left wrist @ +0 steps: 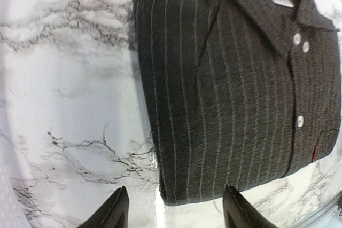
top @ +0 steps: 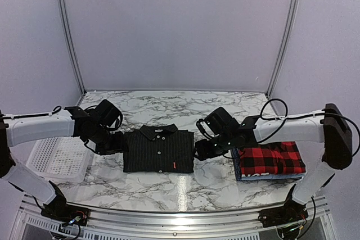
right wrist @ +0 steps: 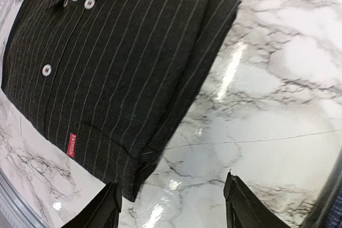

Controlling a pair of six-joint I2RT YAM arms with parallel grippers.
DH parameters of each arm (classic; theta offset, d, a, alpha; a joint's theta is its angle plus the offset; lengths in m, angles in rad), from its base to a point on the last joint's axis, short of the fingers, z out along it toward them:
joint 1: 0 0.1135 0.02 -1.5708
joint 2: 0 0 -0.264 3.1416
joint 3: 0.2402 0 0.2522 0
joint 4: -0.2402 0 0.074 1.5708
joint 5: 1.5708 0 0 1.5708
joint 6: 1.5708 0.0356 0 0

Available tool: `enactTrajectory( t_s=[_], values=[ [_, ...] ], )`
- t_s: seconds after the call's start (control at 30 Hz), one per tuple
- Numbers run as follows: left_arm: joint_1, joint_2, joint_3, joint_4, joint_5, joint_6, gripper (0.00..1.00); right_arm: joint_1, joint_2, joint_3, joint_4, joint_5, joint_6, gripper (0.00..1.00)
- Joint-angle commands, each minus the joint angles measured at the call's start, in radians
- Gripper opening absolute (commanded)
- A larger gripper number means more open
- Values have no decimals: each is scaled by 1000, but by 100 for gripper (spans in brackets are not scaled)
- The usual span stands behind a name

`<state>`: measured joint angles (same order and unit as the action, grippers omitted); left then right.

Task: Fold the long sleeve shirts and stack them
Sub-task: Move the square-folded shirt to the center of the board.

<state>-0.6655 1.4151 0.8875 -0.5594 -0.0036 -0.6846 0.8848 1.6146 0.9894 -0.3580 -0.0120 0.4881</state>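
A black pinstriped long sleeve shirt [top: 159, 150] lies folded flat mid-table, collar to the far side. My left gripper [top: 115, 144] hovers at its left edge, open; in the left wrist view the shirt [left wrist: 230, 89] has its near corner just beyond the spread gripper [left wrist: 175, 209]. My right gripper [top: 203, 151] is at the shirt's right edge, also open. In the right wrist view the shirt [right wrist: 107, 68] ends beside the left finger of that gripper [right wrist: 171, 206], with bare marble between the fingers. A red-and-black plaid shirt [top: 272, 158] lies folded on a blue one [top: 264, 176] at the right.
A white mesh basket [top: 59, 158] sits at the table's left edge under the left arm. The marble tabletop [top: 180, 186] runs to a metal rail at the near edge. Walls close the back and sides.
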Motion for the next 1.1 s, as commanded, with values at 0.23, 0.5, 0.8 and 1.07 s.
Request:
enactTrajectory(
  t_s=[0.23, 0.5, 0.8, 1.07],
  values=[
    [-156, 79, 218, -5, -50, 28, 73, -97, -206, 59, -236, 288, 20, 80],
    [-220, 189, 286, 78, -17, 27, 75, -122, -419, 59, -512, 390, 108, 94],
    [-226, 206, 299, 115, 1, 41, 76, -183, -589, 120, -779, 259, 172, 99],
    [-226, 187, 258, 144, 1, 37, 77, -184, -655, 86, -988, 72, 220, 98]
  ],
)
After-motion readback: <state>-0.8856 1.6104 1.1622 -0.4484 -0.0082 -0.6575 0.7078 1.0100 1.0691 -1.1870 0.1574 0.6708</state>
